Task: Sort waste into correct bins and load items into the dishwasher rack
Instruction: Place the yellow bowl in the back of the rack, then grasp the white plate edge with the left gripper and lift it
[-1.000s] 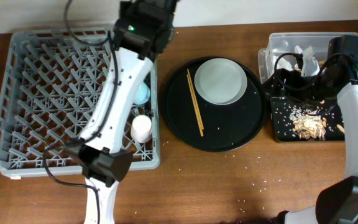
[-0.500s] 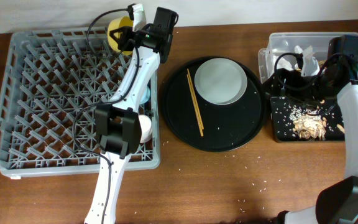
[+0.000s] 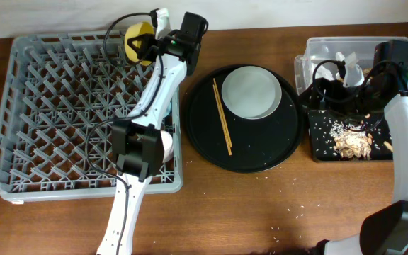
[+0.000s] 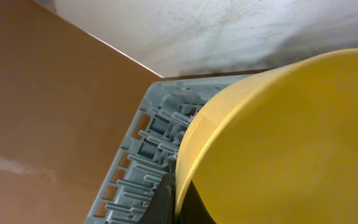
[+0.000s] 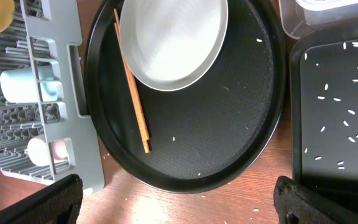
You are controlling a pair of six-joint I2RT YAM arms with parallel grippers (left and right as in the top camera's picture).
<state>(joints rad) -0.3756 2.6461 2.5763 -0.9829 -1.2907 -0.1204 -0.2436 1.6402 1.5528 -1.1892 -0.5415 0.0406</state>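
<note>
The left arm (image 3: 151, 99) reaches from the near desk (image 3: 261, 205) edge across the dishwasher rack (image 3: 48, 120), its left jaws pinching the yellow bowl (image 3: 138, 39) at the far rim. The right jaws are spread. The rack holds a pinkish-white cup (image 3: 163, 145) and a light blue cup (image 5: 23, 84). Food scraps (image 3: 350, 144) lie in the shallow black tray (image 3: 321, 145), with napkins (image 3: 350, 67) in the clear tub (image 3: 310, 46) beyond.

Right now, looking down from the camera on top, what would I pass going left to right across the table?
Dishwasher rack → wooden chopsticks → pale grey plate → shallow black tray with food scraps.
</note>
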